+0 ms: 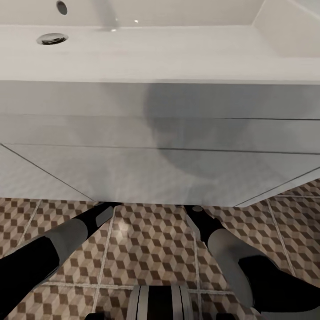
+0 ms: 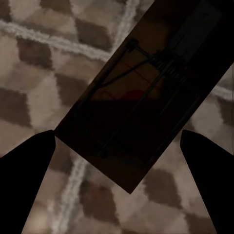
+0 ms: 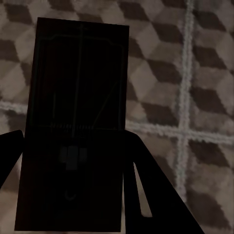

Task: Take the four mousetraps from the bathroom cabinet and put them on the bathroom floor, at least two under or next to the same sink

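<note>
- The robot stands close in front of the sink (image 1: 160, 58), and both arms reach down and forward until their ends pass out of sight under its white cupboard front, over the bathroom floor (image 1: 151, 249).
- In the left wrist view, one mousetrap (image 2: 141, 107) lies tilted across the cube-pattern tiles between the two dark fingers of the left tool (image 2: 117, 151). The fingers stand well apart on either side and touch the board, so this tool reads as still gripping it. The trap looks set down, or just above the tiles; which of the two cannot be told for sure.
- In the right wrist view, a second mousetrap (image 3: 78, 122) fills the space between the fingers of the right tool (image 3: 73, 161), with the fingers drawn in against its sides. This tool appears to be grasping it, above or near the tiles.
- Judged from this, two traps have reached the floor area beneath the sink: both seem still held and wait for release.
- If both rest there, the condition of two traps under the same sink would be met.
- Two further mousetraps are not accounted for here; fetching them from the cabinet and laying them on the same tiled floor would be what is left.
</note>
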{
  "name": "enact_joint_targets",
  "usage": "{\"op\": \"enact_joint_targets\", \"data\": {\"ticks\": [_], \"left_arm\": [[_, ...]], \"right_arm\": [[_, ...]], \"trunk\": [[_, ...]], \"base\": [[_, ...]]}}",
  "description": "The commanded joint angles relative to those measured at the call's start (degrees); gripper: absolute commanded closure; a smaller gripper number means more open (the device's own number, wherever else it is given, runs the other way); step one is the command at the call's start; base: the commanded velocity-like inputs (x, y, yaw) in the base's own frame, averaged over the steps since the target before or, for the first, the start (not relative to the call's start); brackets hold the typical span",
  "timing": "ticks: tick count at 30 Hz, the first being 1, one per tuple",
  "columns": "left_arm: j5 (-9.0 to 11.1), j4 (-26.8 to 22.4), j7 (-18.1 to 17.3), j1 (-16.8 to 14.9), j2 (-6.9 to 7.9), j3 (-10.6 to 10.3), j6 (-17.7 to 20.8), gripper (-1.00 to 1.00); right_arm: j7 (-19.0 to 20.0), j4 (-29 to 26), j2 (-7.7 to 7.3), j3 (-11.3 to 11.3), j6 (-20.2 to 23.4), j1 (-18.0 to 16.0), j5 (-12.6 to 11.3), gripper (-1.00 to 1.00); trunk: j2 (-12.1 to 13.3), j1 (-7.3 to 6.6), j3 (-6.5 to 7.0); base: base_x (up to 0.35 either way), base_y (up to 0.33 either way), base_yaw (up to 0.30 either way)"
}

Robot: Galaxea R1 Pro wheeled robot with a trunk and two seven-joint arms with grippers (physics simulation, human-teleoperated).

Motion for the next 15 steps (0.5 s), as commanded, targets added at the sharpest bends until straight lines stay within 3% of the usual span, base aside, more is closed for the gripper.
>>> {"op": "enact_joint_targets", "data": {"ticks": [1,15], "left_arm": [[0.35,-0.30,0.53,-4.40,0.04,-0.50,0.00,1.00],[0.35,-0.47,0.53,-4.78,-0.09,-0.51,0.00,1.00]], "right_arm": [[-0.61,-3.84,0.03,0.77,0.17,-0.24,0.70,1.00],[-0.47,-4.22,0.03,0.87,0.05,-0.24,0.77,1.00]], "trunk": [[-0.02,-0.02,-0.07],[-0.02,-0.02,-1.25]], "base": [[0.000,0.000,0.055],[0.000,0.000,0.081]]}}
